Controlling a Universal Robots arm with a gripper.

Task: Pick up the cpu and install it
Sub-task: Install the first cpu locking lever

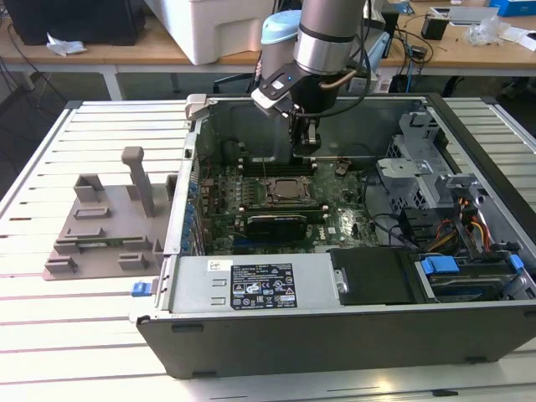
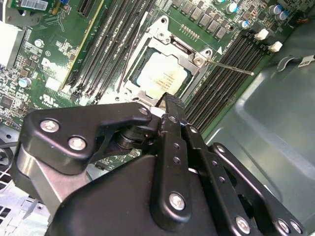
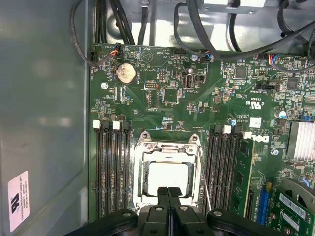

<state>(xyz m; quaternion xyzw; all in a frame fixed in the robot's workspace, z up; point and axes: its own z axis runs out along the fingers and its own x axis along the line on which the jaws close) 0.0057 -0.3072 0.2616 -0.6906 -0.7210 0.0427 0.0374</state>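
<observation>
- A computer case point(image 1: 335, 335) is seen lying open on a slatted white tabletop point(image 1: 84, 335), with a green motherboard point(image 1: 335, 226) exposed inside it.
- The cpu point(image 1: 289, 191) is found seated in the metal-framed socket point(image 1: 266, 201) near the middle of the motherboard. Its pale silvery top is shown in both wrist views point(image 3: 167, 174) point(image 2: 162, 78).
- The arm point(image 1: 327, 33) is seen reaching down into the case from above, and the pincer point(image 1: 307, 144) is held over the motherboard close by the socket.
- In both wrist views the pincer point(image 3: 168, 192) point(image 2: 171, 105) is shown with its two black fingers brought together tip to tip, and nothing is gripped between them.
- The fingertips point(image 3: 163, 191) are seen at the edge of the cpu. Whether the cpu is touched cannot be told.
- Rows of black memory slots point(image 3: 113, 167) are laid out on both sides of the socket, and a thin metal lever point(image 2: 231, 67) is seen running beside the socket frame.
- A round coin battery point(image 3: 125, 73) is mounted on the motherboard, well apart from the socket.
- A grey plastic tray point(image 1: 100, 239) is placed on the tabletop at the exterior view's left, just beside the case.
- A labelled metal box point(image 1: 251, 289) is fitted along the near wall of the case.
</observation>
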